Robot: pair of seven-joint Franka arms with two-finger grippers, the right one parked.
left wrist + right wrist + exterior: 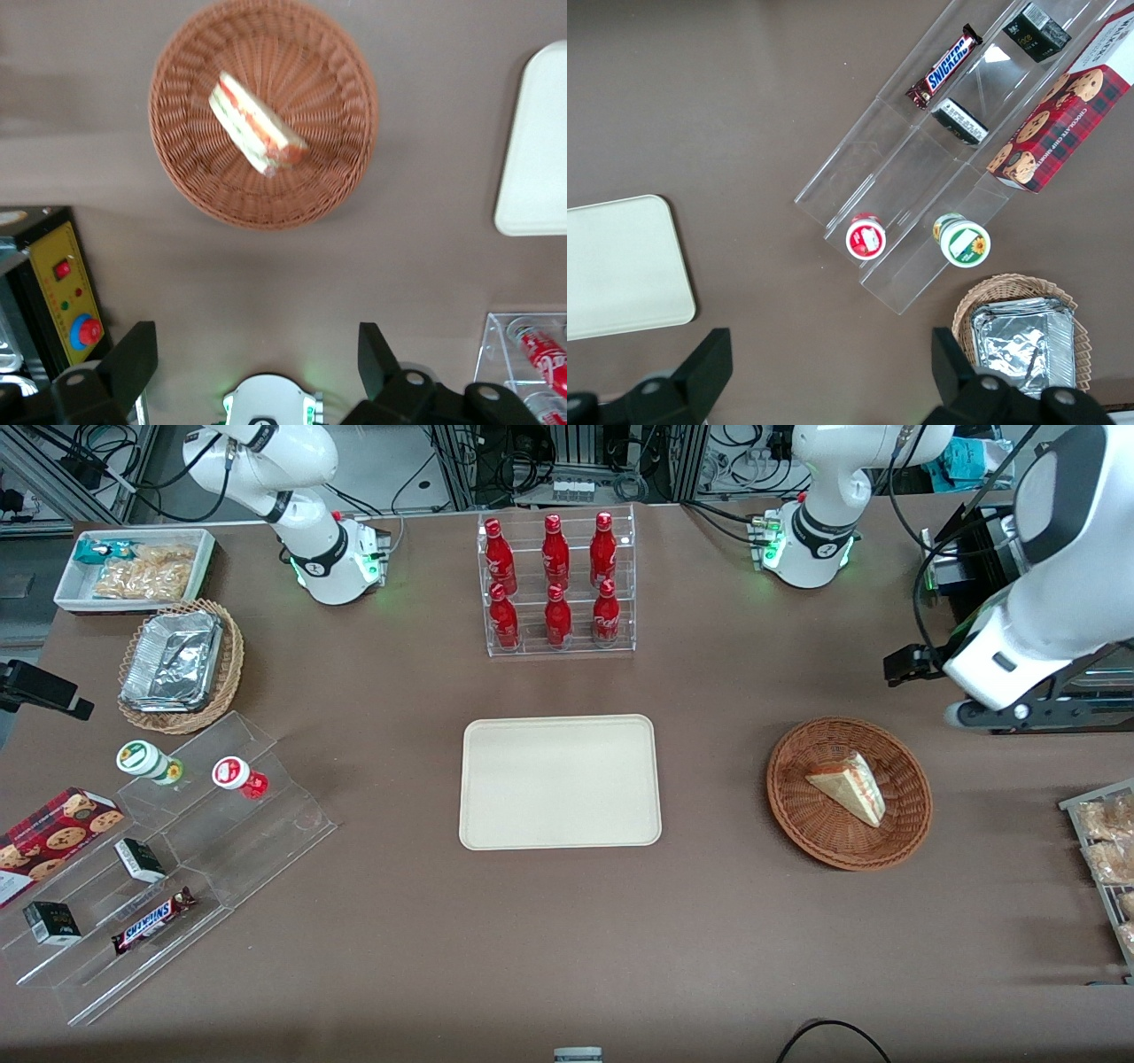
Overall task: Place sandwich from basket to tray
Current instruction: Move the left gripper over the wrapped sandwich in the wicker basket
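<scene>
The sandwich (849, 786) (257, 124), a pale wedge with a red and green edge, lies in the reddish-brown wicker basket (797, 815) (177, 133) toward the working arm's end of the table. The cream tray (558, 779) (536, 150) lies flat at the table's middle with nothing on it. My gripper (255, 335) hangs high over bare table, farther from the front camera than the basket, between it and the arm's base. Its fingers are spread wide, open, with nothing between them.
A clear rack of red bottles (556, 584) (532, 354) stands farther from the front camera than the tray. Toward the parked arm's end are acrylic steps with snacks (168, 850), a tan basket of foil containers (182, 664) and a white bin (133, 567). A yellow control box (62, 292) sits near the working arm.
</scene>
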